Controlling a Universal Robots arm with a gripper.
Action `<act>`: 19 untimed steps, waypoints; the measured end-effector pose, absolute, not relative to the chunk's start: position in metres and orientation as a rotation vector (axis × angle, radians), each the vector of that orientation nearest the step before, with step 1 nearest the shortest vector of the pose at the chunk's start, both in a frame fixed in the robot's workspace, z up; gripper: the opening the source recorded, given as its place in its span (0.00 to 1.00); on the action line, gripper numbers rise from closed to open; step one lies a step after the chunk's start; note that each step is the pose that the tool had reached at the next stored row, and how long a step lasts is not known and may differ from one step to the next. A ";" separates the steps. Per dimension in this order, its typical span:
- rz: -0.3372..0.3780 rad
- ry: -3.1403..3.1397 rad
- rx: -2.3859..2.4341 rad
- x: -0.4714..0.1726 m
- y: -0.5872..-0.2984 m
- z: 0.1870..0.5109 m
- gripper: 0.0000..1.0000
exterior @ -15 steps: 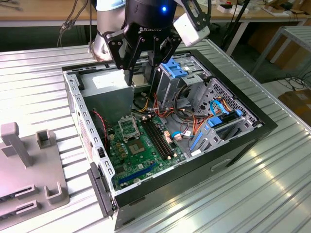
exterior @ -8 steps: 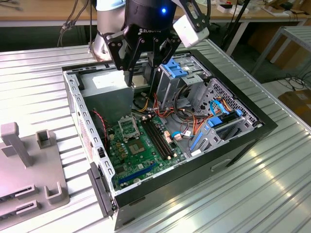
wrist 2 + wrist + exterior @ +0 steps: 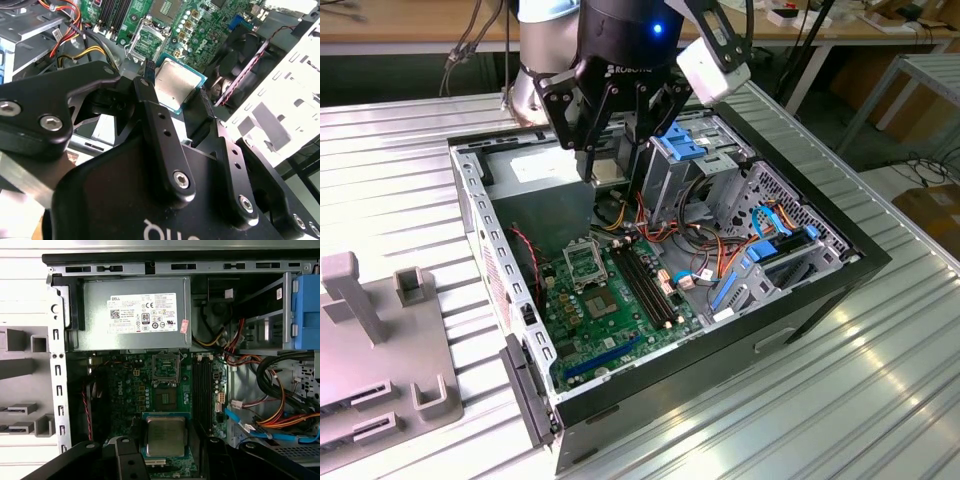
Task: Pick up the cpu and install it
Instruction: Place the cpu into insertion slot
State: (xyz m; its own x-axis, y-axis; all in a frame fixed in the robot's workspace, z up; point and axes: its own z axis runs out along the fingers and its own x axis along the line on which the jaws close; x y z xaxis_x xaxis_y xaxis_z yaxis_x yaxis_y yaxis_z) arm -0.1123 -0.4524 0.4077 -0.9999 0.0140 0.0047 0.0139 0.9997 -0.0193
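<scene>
Gripper [image 3: 611, 172] of a single robot arm hangs above an open computer case [image 3: 472, 215], its two black fingers [image 3: 159, 125] clamped on opposite edges of the cpu [image 3: 176, 84]. The chip, silver lid turned toward the arm's cameras, is held in the air over the motherboard [image 3: 620, 310] and clear of it. The socket [image 3: 166, 365], its metal frame swung open off it, sits beside the power supply [image 3: 135, 315] and appears unfilled, though its inside is hard to make out.

In the exterior view the chip shows as a pale square between the fingertips (the gripper's dark linkage leaves most of it uncovered), and the arm itself is cut off by the picture's upper edge. In the second wrist view the gripper's own body blocks much of the case floor.

Memory slots [image 3: 645, 285] run alongside the socket, on the side toward the exterior view's right. Beyond them a tangle of red, orange and yellow cables [image 3: 705, 245] spreads under a blue drive cage [image 3: 685, 140], hiding what lies below.

The case rests on a ribbed metal table [image 3: 820, 400]. A grey fixture [image 3: 380, 340] stands on the table at the exterior view's left, well apart from the case and partly cut off by the picture's edge.
</scene>
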 end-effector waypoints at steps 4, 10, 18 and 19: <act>0.030 -3.136 -0.022 -0.112 -0.453 0.406 0.47; 0.041 -3.136 0.110 -0.103 -0.452 0.382 0.47; 0.041 -3.135 0.109 -0.094 -0.449 0.369 0.47; 0.041 -3.135 0.109 -0.094 -0.449 0.369 0.47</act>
